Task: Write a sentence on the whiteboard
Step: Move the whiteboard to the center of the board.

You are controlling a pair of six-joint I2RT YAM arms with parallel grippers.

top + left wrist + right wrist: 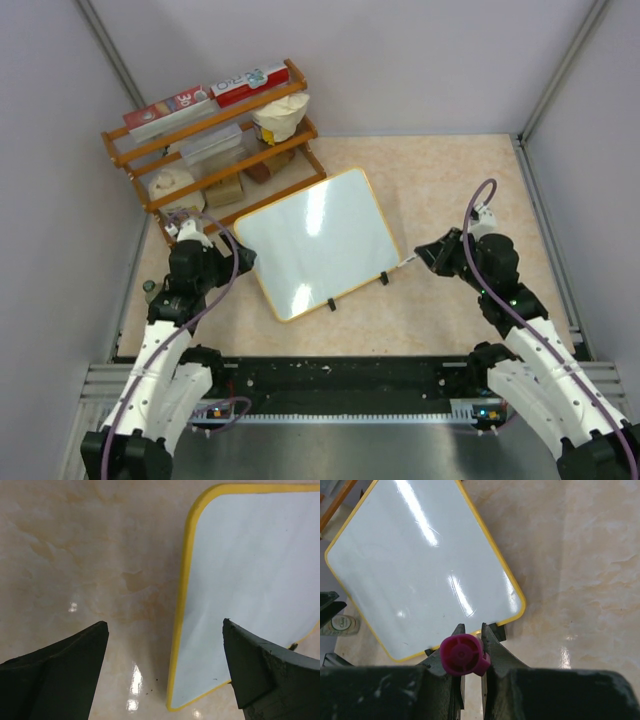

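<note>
The whiteboard (318, 240) lies flat on the table, tilted, white with a yellow rim and two black clips (385, 279) on its near edge. It is blank. My left gripper (240, 258) is open and empty, and hangs over the board's left edge (182, 580). Its jaws straddle that rim above the table. My right gripper (420, 252) is shut on a magenta marker (461, 654), seen end-on between the fingers (495, 647). It sits just off the board's near right corner (517, 605), beside a clip (497, 630). The marker's tip is hidden.
A wooden rack (215, 140) with boxes and bagged goods stands at the back left, close to the board's far corner. A small bottle (150, 288) stands by the left arm. Grey walls close in the table on three sides.
</note>
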